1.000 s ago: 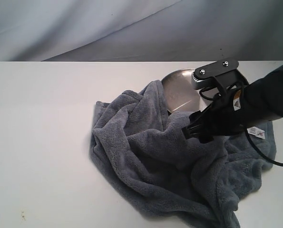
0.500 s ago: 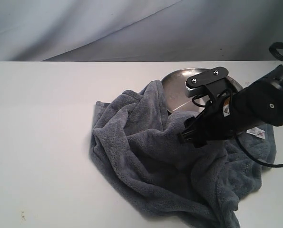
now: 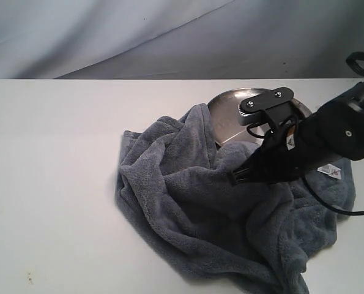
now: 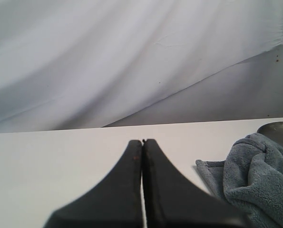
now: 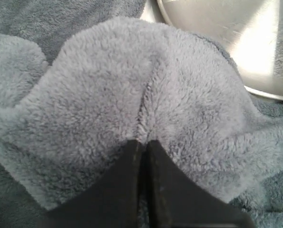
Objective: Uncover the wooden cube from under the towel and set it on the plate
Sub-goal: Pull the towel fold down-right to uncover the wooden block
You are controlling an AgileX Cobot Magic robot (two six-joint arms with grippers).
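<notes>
The blue-grey fleece towel (image 3: 200, 202) lies bunched on the white table, its far folds resting against the silver plate (image 3: 227, 113). My right gripper (image 3: 238, 177) is down in the middle of the towel, shut on a pinched ridge of fleece (image 5: 141, 109); the plate's rim (image 5: 236, 42) shows just beyond it. The wooden cube is hidden under the towel. My left gripper (image 4: 142, 141) is shut with nothing in it, over bare table to the left of the towel (image 4: 255, 175).
A small white label tag (image 3: 330, 171) sits on the towel's right side. The white table (image 3: 59, 171) runs bare to the left. A grey cloth backdrop (image 3: 169, 37) hangs behind the table's far edge.
My right gripper came down and leftward into the towel and closed on a fold of it. The towel's outline has barely shifted.
</notes>
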